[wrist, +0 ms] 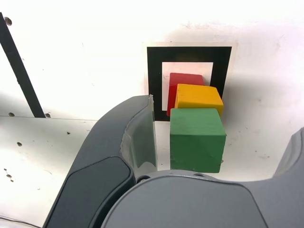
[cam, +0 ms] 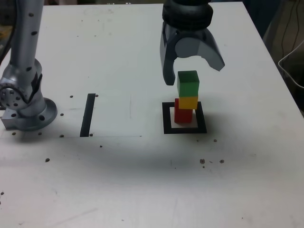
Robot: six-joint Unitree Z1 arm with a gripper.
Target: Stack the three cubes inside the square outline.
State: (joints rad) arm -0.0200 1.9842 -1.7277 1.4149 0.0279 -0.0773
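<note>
White tabletop (cam: 118, 180), green cube (cam: 188, 84) topping yellow (cam: 188, 102) and red (cam: 183, 116) cubes, between the parted fingers of the released tool (cam: 194, 75)

Cubes: green (cam: 188, 84), yellow (cam: 188, 103), red (cam: 183, 117) — square outline (cam: 202, 124) black, white centre.

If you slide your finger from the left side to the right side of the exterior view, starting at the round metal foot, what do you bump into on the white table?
Round metal foot, then the black strip, then the black square outline with the stacked cubes over it.
</note>
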